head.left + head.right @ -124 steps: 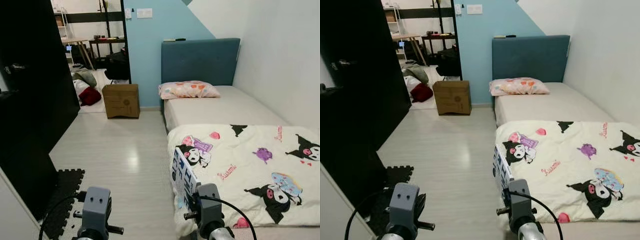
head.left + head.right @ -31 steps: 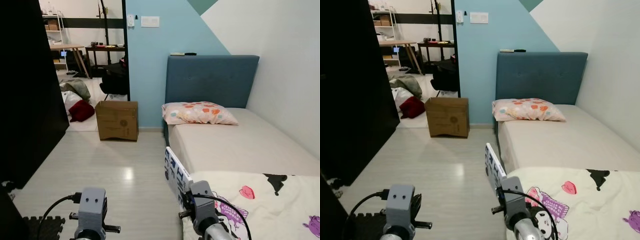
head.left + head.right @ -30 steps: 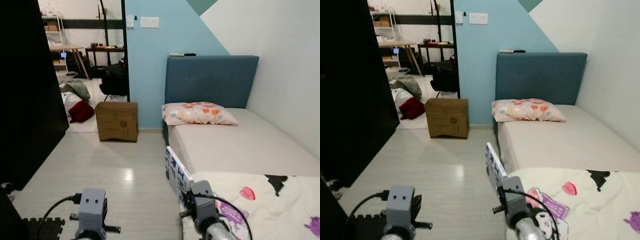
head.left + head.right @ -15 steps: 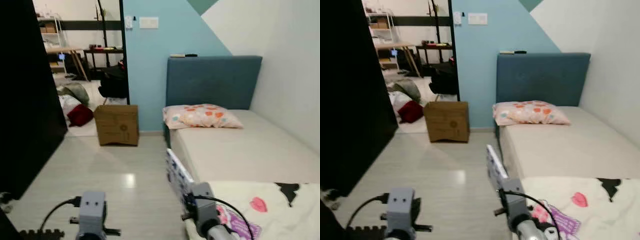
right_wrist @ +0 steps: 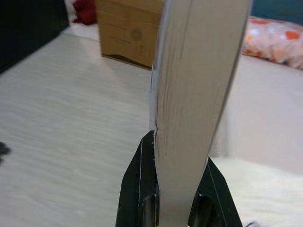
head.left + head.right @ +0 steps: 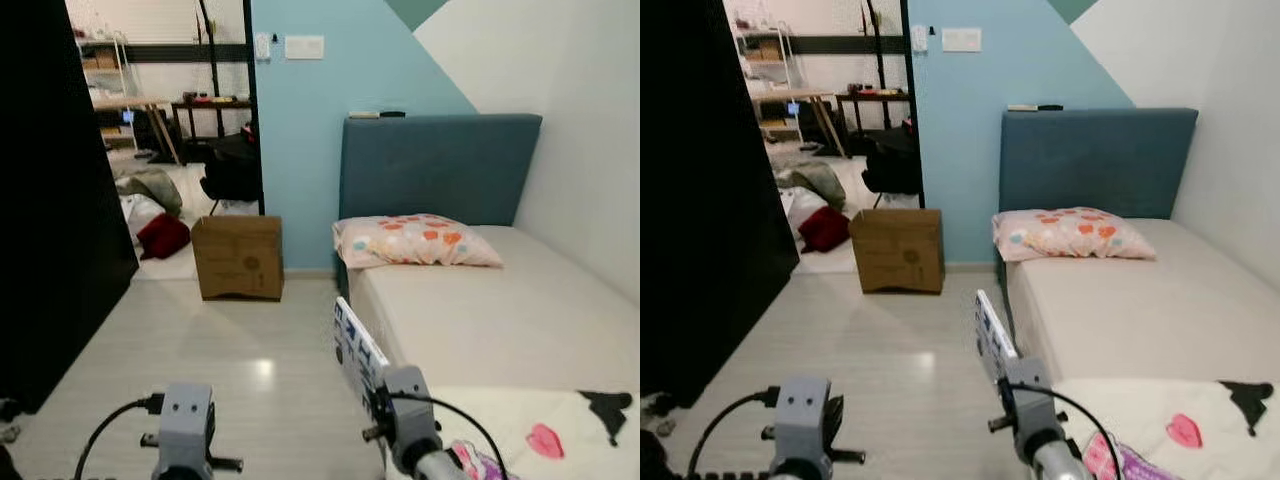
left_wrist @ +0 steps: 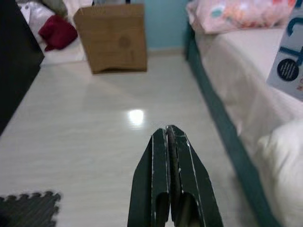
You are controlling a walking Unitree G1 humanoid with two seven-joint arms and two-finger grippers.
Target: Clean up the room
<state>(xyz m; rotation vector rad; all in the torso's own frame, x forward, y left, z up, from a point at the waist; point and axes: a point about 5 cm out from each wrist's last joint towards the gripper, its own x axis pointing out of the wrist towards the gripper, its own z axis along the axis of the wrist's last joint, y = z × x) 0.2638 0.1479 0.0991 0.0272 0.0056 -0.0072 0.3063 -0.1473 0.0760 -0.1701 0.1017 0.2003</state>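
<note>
Book (image 5: 196, 94): you had it clamped edge-on between the two black fingers of the right gripper (image 5: 175, 156), its page block standing up from the jaws, probably so that it would not swing while you carried it. In the head views it rose from the right gripper beside the near corner of the bed (image 6: 500, 320), its blue-and-white cover (image 6: 355, 350) angled toward the floor side.

Right arm: you held it forward and low in front of the body, wrist roughly level, so the book rode tilted rather than flat.

Left gripper (image 7: 168, 156): its fingers were pressed together on nothing, pointing out over the pale floor (image 6: 200, 350); I judge that it was spare at this point.

Left arm: you kept it forward and low like the right, its grey wrist block (image 6: 185, 415) at the bottom of the head view, with a black cable looping off it.

Bedding: a white printed blanket (image 6: 1180, 420) covered the near end of the mattress, just beside the right arm.

Pillow (image 6: 415, 240): it lay at the far end of the bed against the blue headboard (image 6: 440, 165).

Cardboard box (image 6: 238, 257): it stood on the floor by the blue wall, well ahead of both grippers and closed on top as far as I could tell; a likely drop-off for the book, though that is my guess.

Doorway beyond: clothes or bags, one of them red (image 6: 160, 235), lay heaped on the floor past the box.
</note>
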